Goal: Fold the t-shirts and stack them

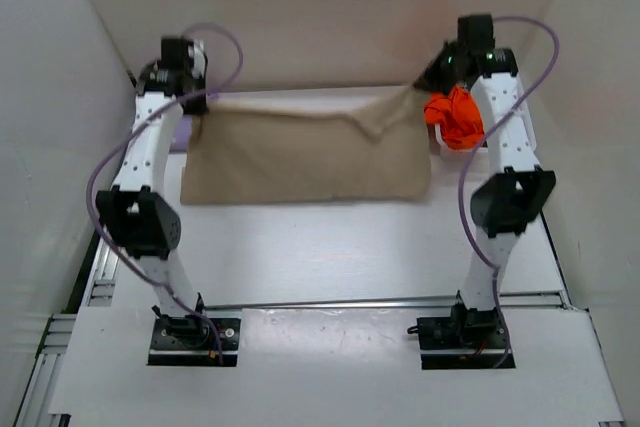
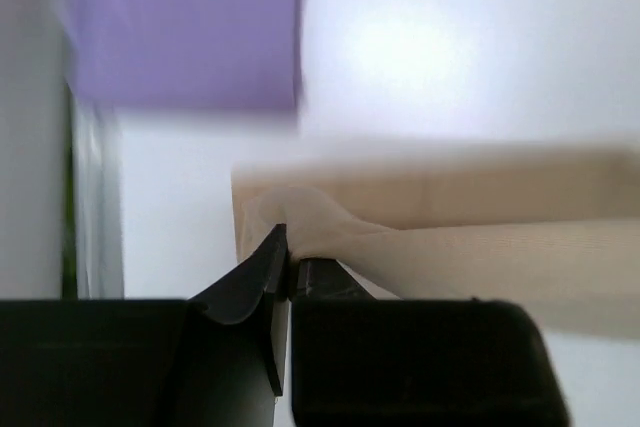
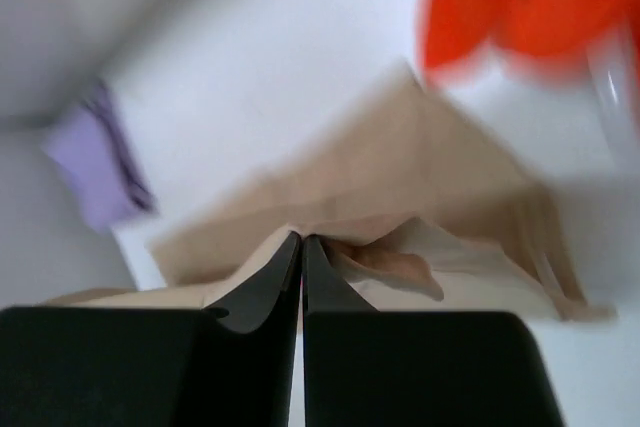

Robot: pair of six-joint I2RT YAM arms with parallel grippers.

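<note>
Pinching the beige t-shirt [image 1: 300, 162], spread across the far side, by its far corners with left gripper [image 2: 288, 255] and right gripper [image 3: 302, 242] clamped tight. Lavender t-shirt [image 2: 185, 27] plain only from the wrists; orange-red t-shirt [image 1: 455, 117] bunched far right.

Near half of table [image 1: 320, 247], between left arm [image 1: 150, 217] and right arm [image 1: 505, 197]: bare surface, open passage. Far half: beige shirt [image 1: 300, 162] spread across, spanning the gap between the arms. Far right corner blocked by bunched orange shirt [image 1: 455, 117]. Left of the beige one, lavender shirt [image 2: 185, 27]. Walls [image 1: 320, 17] close in left, back and right.
</note>
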